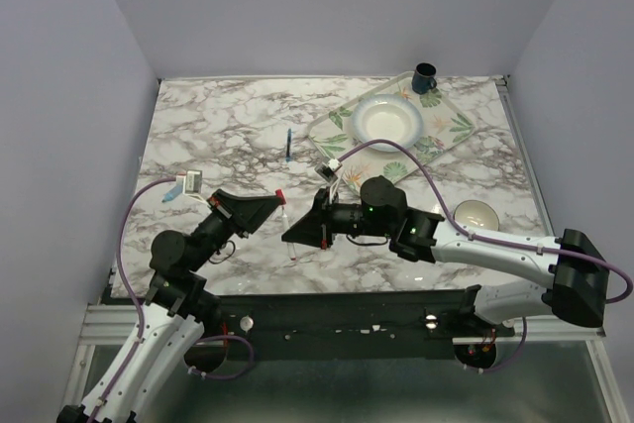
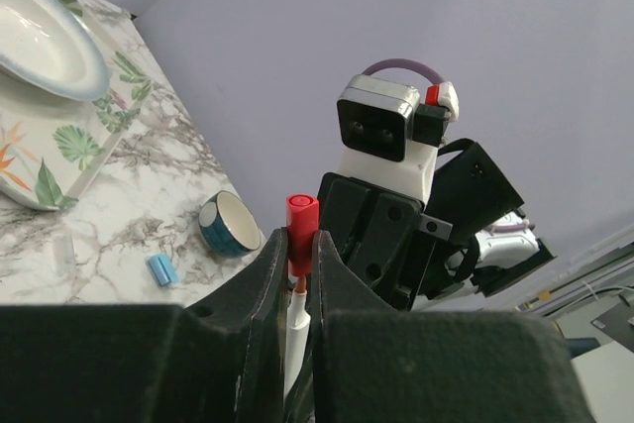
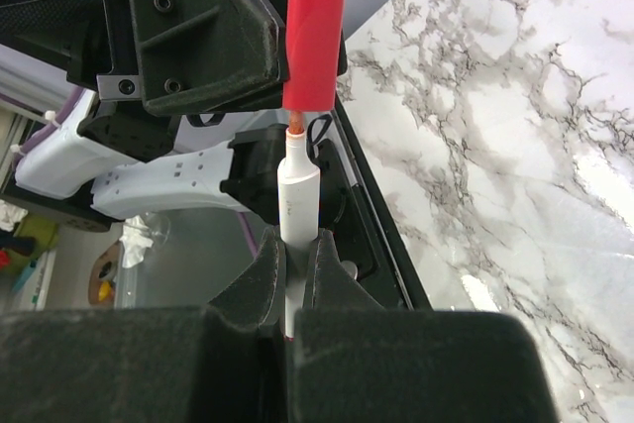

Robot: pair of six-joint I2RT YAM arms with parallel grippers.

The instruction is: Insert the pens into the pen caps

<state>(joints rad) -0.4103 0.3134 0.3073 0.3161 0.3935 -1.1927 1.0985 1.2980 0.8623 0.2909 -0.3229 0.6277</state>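
Cap meets pen in mid-air over the bench (image 1: 218,126).
Left fingers (image 2: 260,279) clench the red cap (image 2: 300,213), right fingers (image 3: 332,269) clamp the white pen (image 3: 297,190), tip at its mouth; open room far-left.

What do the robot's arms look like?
The left arm and the right arm are white tubes with chunky black joints. A thin purple cable loops along each. Tiny green lights glow near the right wrist. The fingers are black and wedge-shaped.
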